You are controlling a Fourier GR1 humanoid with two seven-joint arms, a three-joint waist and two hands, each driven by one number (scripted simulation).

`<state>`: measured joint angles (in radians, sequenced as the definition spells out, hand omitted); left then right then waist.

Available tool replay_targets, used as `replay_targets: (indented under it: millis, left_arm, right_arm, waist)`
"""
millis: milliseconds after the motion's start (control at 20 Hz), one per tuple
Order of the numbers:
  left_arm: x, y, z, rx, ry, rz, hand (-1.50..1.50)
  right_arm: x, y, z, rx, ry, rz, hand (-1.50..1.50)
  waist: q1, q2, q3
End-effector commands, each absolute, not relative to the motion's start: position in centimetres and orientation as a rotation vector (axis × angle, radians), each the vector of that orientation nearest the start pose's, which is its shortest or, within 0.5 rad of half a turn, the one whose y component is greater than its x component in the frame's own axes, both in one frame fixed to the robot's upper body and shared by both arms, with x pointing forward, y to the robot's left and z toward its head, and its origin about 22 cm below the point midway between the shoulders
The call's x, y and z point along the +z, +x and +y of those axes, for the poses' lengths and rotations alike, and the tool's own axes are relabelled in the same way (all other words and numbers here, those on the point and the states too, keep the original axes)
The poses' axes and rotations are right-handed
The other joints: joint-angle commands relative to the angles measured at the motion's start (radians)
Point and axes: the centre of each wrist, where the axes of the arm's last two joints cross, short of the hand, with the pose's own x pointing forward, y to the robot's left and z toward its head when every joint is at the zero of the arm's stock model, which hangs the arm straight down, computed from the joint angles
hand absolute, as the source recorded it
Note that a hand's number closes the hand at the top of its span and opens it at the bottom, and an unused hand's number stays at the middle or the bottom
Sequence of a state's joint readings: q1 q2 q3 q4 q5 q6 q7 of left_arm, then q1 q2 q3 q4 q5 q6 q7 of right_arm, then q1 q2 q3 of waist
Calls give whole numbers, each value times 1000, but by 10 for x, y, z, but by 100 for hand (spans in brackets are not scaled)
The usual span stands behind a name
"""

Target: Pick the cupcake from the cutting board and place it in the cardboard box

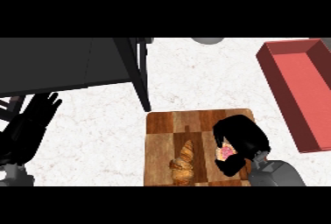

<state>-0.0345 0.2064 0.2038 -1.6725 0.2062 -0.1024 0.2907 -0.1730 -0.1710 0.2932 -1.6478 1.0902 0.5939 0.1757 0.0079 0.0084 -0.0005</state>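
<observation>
On the wooden cutting board [165,131], at about five o'clock in the view, the robot's right hand [241,136] is curled down over the cupcake [227,152]. Only a bit of pink frosting shows between the black fingers and thumb, which are wrapped round it. The cupcake sits at the board's right side and appears to rest on the wood, though the hand hides its base. Just to its left, at six o'clock, lies a croissant [184,162], apart from the hand.

At three o'clock, well apart from the board, the red-sided box [289,85] lies open on the white desk [194,83]; nothing shows inside it. At nine o'clock the left hand [32,120] rests near the edge, fingers spread and straight. A dark appliance [65,63] fills the eleven o'clock corner.

By the look of it, the step in hand is the grasp: the cupcake is enclosed but not yet lifted. Next it must rise straight up, clear of the croissant, then travel toward two o'clock, over the box's near wall, before the fingers release.
</observation>
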Motion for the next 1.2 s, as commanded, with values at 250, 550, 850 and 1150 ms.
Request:
replay_targets:
  millis: [250, 550, 850, 1150]
  left_arm:
    - [53, 247, 298, 9, 3, -1463, 0]
    - [48, 248, 307, 13, 14, -1427, 0]
    - [54, 242, 326, 31, 39, -1453, 0]
    - [49, 247, 322, 29, 50, -1446, 0]
  right_arm:
    - [83, 347, -191, 827, -1004, -790, 150]
    - [160, 402, -152, 766, -1182, -911, 150]
    - [228, 401, -137, 638, -1371, -1050, 150]
    - [273, 411, -157, 428, -1531, -1027, 150]
  waist:
    - [49, 10, 1]
    - [32, 0, 0]
    - [10, -10, 0]
    - [4, -7, 0]
